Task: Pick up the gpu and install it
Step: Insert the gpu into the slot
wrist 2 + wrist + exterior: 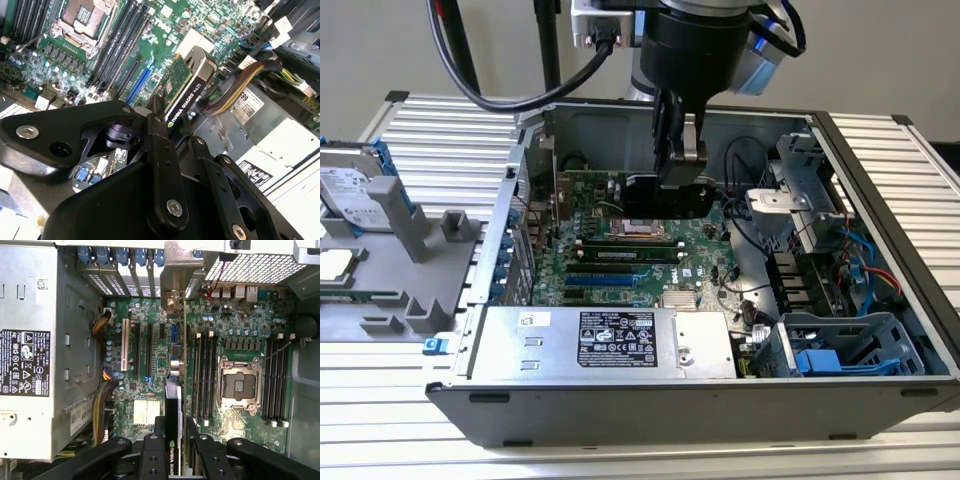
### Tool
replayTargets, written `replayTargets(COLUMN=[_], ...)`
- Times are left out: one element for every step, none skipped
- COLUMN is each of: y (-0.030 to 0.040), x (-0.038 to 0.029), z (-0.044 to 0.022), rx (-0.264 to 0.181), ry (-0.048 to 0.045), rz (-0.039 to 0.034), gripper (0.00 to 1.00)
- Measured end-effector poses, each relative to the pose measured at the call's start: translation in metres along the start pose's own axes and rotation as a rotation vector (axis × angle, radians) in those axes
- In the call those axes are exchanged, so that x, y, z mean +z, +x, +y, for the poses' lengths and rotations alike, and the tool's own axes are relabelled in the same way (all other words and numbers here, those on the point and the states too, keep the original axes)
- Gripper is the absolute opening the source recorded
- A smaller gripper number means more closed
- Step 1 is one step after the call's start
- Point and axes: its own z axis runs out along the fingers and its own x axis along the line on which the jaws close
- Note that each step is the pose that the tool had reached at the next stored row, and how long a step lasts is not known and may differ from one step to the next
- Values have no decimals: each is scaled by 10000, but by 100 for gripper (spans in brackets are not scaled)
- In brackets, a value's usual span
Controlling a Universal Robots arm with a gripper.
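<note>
I have the gpu [185, 87] clamped on edge in the hand [682, 175], hanging over the motherboard [620, 250] inside the open computer case [880, 180], so its connector edge faces the slots. The first wrist view lines the card's edge [173, 430] with the expansion slots [149, 350]; the exterior view shows height, though I think it hangs clear of them.

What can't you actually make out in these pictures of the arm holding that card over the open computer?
- Exterior view: the gpu hangs edge-on under the gripper, hiding part of the motherboard behind it.
- First wrist view: the gpu's near end is cut off by the picture's edge.
- Both wrist views: whether the card's lower edge touches a slot cannot be told.
</note>
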Motion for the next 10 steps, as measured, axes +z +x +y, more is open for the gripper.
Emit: replayTargets(y=[0, 0, 0, 0, 0, 0, 0, 0, 0, 0], x=[2, 5, 7, 10, 12, 14, 17, 20, 22, 25], z=[0, 0, 0, 0, 0, 0, 0, 0, 0, -1], rx=[0, 1, 0, 0, 0, 0, 0, 0, 0, 0], ry=[0, 0, 0, 0, 0, 0, 0, 0, 0, 0], rz=[0, 0, -1, 0, 0, 0, 0, -1, 0, -1], gripper=[0, 0, 0, 0, 0, 0, 0, 0, 0, 0])
